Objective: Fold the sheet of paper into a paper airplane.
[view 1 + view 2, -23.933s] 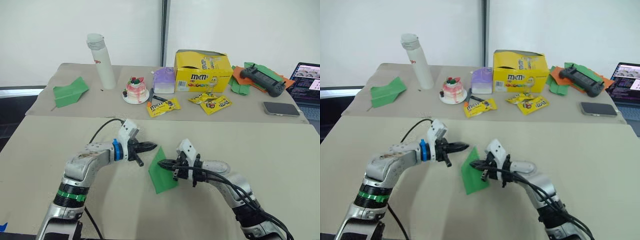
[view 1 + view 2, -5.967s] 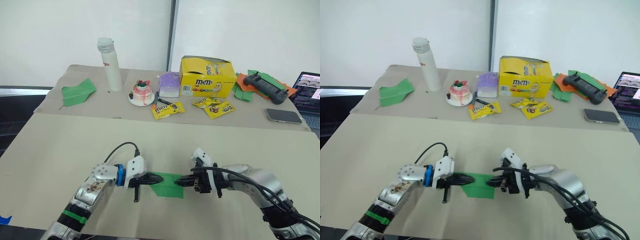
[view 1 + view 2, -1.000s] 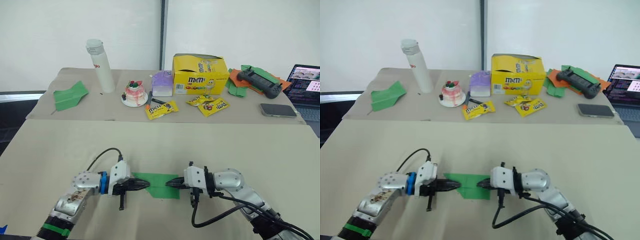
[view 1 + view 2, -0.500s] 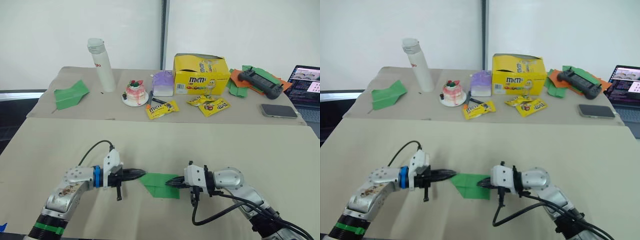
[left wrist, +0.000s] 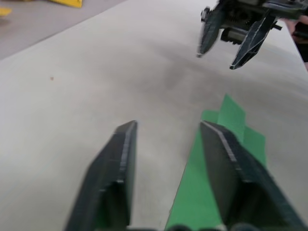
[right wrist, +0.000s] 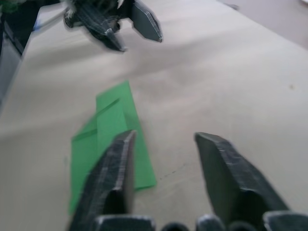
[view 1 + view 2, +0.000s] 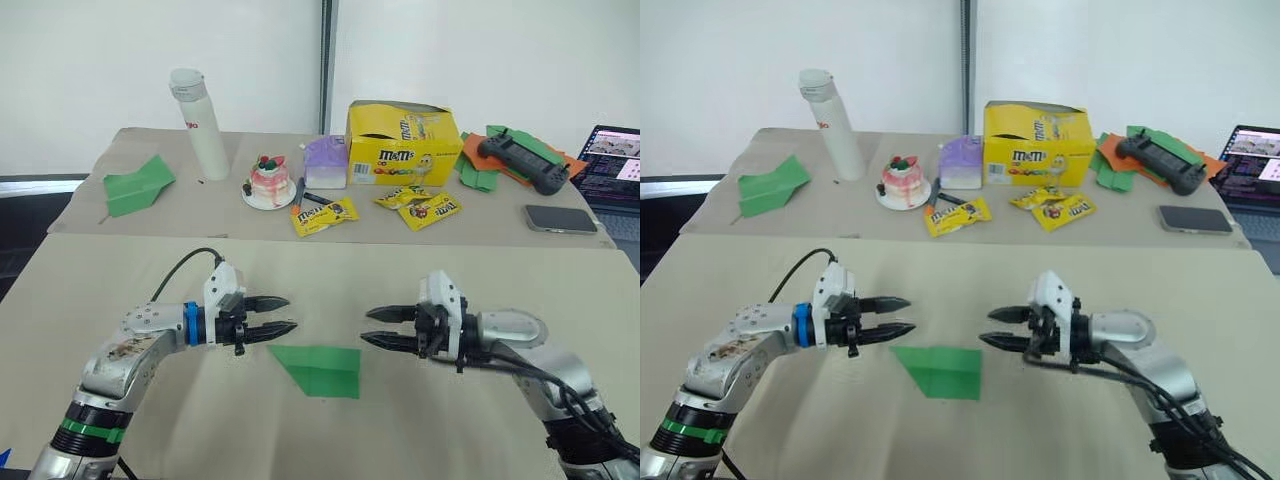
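While both pincers gape, the paper airplane [image 7: 318, 368] lies between them.

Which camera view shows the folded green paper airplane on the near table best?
The left eye view: the whole paper airplane lies flat and unobstructed. The right eye view matches it; each wrist view has its own finger covering part of it.

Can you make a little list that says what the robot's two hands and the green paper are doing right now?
left end effector: open, above the table, holding nothing
right end effector: open, facing the left one, holding nothing
paper airplane: folded green wedge lying flat on the table, between and just in front of both end effectors, touched by neither
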